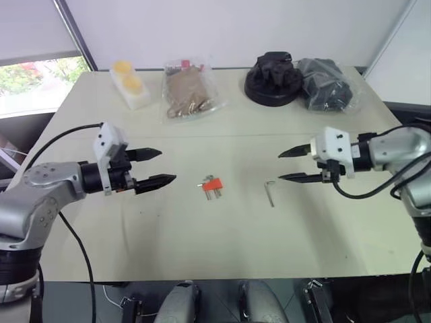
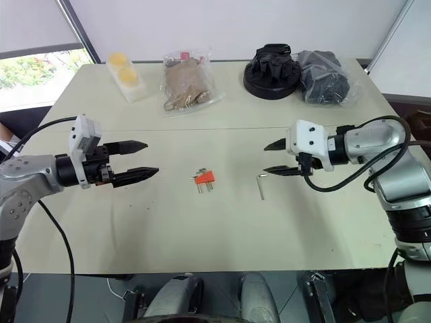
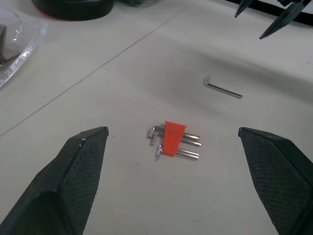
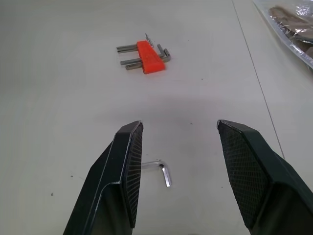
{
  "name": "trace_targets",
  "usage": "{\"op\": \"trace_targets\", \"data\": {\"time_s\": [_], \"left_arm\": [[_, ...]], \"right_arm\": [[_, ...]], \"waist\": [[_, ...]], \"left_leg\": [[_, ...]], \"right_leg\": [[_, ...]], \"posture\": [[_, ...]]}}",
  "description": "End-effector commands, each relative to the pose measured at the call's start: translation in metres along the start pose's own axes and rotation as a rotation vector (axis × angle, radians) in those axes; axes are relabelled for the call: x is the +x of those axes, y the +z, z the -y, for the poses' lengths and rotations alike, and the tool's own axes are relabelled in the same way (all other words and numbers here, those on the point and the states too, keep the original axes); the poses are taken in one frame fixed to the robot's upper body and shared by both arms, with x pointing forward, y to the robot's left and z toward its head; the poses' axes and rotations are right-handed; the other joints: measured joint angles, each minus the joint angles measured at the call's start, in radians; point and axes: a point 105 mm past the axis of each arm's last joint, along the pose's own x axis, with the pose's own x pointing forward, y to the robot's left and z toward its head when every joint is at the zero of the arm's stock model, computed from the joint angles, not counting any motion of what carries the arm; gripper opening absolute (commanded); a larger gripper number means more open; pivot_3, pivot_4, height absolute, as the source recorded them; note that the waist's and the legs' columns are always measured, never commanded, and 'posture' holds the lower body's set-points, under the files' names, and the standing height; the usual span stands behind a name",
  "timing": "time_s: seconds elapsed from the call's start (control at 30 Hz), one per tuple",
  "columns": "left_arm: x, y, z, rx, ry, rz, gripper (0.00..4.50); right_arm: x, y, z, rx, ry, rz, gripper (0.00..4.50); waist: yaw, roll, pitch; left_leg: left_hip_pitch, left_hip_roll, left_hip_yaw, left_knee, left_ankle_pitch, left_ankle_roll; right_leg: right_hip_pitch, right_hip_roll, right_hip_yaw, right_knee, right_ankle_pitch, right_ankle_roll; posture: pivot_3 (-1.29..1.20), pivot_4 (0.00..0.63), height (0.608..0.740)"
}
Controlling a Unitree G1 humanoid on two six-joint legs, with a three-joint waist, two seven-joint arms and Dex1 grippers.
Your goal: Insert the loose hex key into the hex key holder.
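Hex key holder [image 1: 212,185] and loose hex key [image 1: 271,193] apart between two open claws.

Counting across the table [image 1: 202,235] now: one loose hex key [image 1: 270,192] lying on its own, and one hex key holder [image 1: 212,185], a red block with a few short silver keys bundled in it, too small to count exactly. Along the far edge there are two clear bags, one bag of brown items [image 1: 188,91] and one bag of dark grey stuff [image 1: 326,84], plus one black round object [image 1: 273,79] and one white tray [image 1: 131,86] carrying two yellow rounds. And two grippers in play, the left gripper [image 1: 156,167] and the right gripper [image 1: 288,165], each with two black fingers.
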Motion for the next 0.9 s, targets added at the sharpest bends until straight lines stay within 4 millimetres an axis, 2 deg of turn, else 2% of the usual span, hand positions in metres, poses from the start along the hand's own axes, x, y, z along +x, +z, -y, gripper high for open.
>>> {"op": "trace_targets", "data": {"time_s": [0.03,0.1,0.27,0.43,0.6,0.73,0.9], "left_arm": [[-0.004,0.01,0.0,0.031,0.009,0.026,4.46],[-0.004,0.01,0.0,0.03,0.01,0.026,4.46],[-0.001,0.006,0.002,0.024,0.024,0.027,4.46],[0.004,0.001,0.007,0.019,0.045,0.031,4.46],[0.002,-0.002,0.011,0.023,0.068,0.023,4.46],[0.0,-0.003,0.013,0.026,0.08,0.018,4.46],[-0.001,-0.004,0.015,0.032,0.092,0.011,4.46]], "right_arm": [[0.0,0.009,0.004,-0.038,-0.006,0.018,2.5],[0.004,0.01,0.004,-0.037,-0.001,0.029,2.5],[0.037,0.009,-0.002,-0.011,0.029,0.089,2.5],[0.086,-0.015,-0.007,-0.042,0.048,0.051,2.5],[0.124,-0.028,-0.007,-0.095,0.04,0.025,2.5],[0.14,-0.029,-0.006,-0.117,0.042,0.032,2.5],[0.15,-0.024,-0.011,-0.115,0.075,0.065,2.5]], "waist": [[0.0,0.0,0.0],[0.0,0.0,0.0],[-0.004,0.0,0.0],[-0.002,0.0,0.0],[-0.003,0.0,0.0],[-0.005,0.0,0.0],[-0.008,0.0,0.0]], "left_leg": [[0.0,0.0,0.0,0.0,0.0,0.0],[0.0,0.0,0.0,0.0,0.0,0.0],[0.0,0.0,0.0,0.0,0.0,-0.001],[0.0,0.0,0.001,0.0,0.001,-0.002],[-0.001,0.0,0.001,0.0,0.004,-0.006],[-0.001,0.0,0.001,0.0,0.004,-0.007],[0.0,0.0,0.0,0.0,0.004,-0.007]], "right_leg": [[0.0,0.0,0.0,0.0,0.0,0.0],[0.0,0.0,0.0,0.0,0.0,0.0],[0.0,0.0,0.0,0.001,0.0,0.0],[-0.001,0.0,0.0,0.001,0.0,0.0],[-0.002,0.0,0.0,0.002,0.0,0.0],[-0.002,0.001,0.0,0.002,0.0,0.0],[-0.002,0.001,0.0,0.003,0.0,-0.001]], "posture": [[0.0,0.15,0.74],[0.0,0.15,0.74],[0.0,0.15,0.74],[0.0,0.15,0.74],[0.0,0.15,0.74],[0.0,0.15,0.74],[0.0,0.15,0.74]]}}
